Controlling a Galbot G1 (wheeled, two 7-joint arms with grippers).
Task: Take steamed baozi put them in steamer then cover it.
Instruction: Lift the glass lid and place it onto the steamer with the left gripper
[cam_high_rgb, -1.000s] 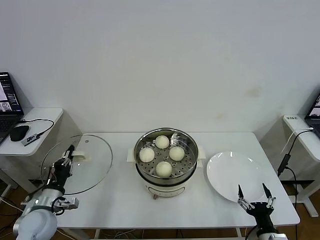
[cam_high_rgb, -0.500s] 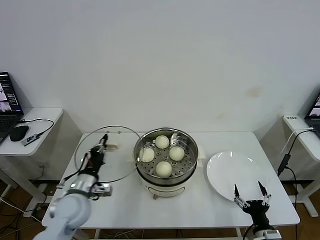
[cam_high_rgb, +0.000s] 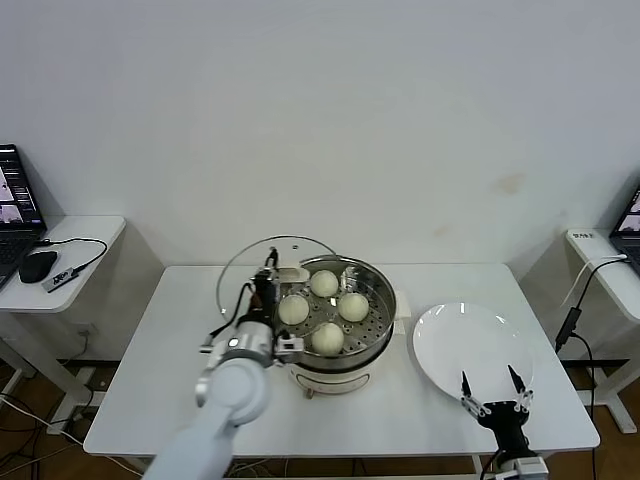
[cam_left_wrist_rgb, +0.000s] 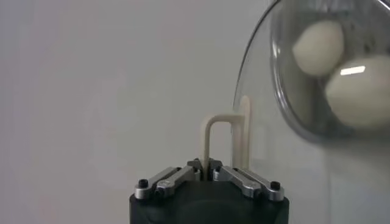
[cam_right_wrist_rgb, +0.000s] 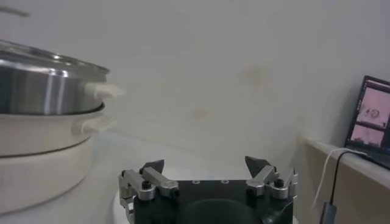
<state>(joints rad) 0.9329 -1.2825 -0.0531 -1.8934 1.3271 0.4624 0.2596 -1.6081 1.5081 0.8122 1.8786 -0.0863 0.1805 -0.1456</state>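
The steamer (cam_high_rgb: 378, 322), a shiny steel pot on a cream-white base, stands at the table's middle with four cream-white baozi (cam_high_rgb: 328, 337) on its perforated tray. My left gripper (cam_high_rgb: 264, 290) is shut on the cream bar handle (cam_left_wrist_rgb: 210, 143) of the clear glass cover (cam_high_rgb: 250, 262). It holds the cover tilted, raised over the steamer's left rim. In the left wrist view two baozi (cam_left_wrist_rgb: 359, 90) show through the glass. My right gripper (cam_high_rgb: 491, 388) is open and empty near the table's front right; it also shows in the right wrist view (cam_right_wrist_rgb: 207, 167).
A flat white plate (cam_high_rgb: 470, 352) lies right of the steamer. The steamer's side (cam_right_wrist_rgb: 42, 122) shows in the right wrist view. Side desks with laptops stand at the far left (cam_high_rgb: 60, 250) and far right (cam_high_rgb: 610, 262). A white wall runs behind the table.
My left gripper has carried the cover rightward from the table's left side to the steamer's left rim. My right gripper has shifted slightly back and left.
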